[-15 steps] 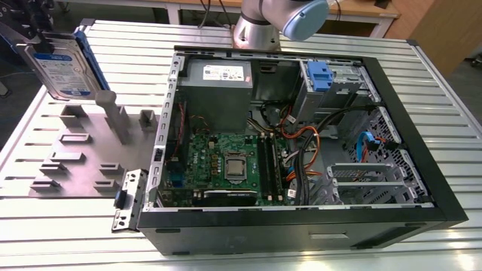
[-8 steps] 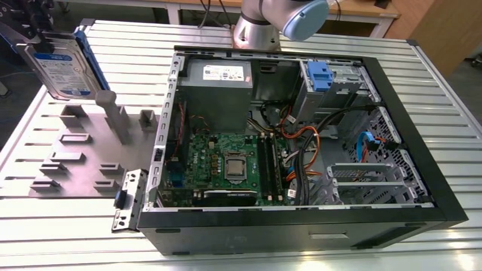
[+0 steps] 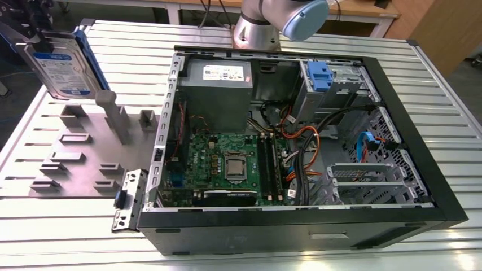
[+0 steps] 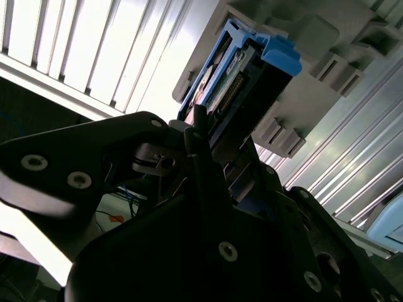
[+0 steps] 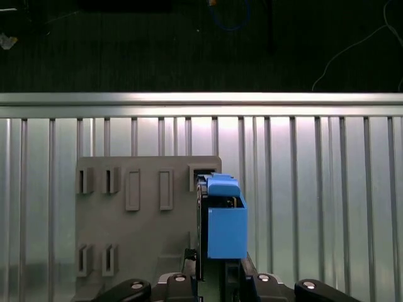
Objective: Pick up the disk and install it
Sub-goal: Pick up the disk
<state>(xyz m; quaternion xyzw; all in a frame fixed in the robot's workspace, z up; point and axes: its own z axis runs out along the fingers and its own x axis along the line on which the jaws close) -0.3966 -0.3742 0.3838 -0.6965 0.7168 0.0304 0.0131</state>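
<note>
The disk (image 3: 66,66), a silver hard drive with a white-and-blue label and blue rails, stands on edge at the exterior view's far left, just above the far end of the grey holder plate (image 3: 79,155). My gripper (image 3: 39,40) is shut on its upper end. In the first wrist view the disk's blue rail (image 5: 225,220) juts out from my gripper (image 5: 217,280) over the plate (image 5: 145,233). In the second wrist view the dark fingers (image 4: 196,135) clamp the disk (image 4: 242,72).
An open black computer case (image 3: 421,169) lies on the slatted metal table (image 3: 452,96), at the exterior view's right of the plate. Inside are a motherboard (image 3: 226,164), a grey power supply (image 3: 218,84), cables and a drive bay with a blue bracket (image 3: 320,76). The arm's base (image 3: 260,28) stands behind the case.
</note>
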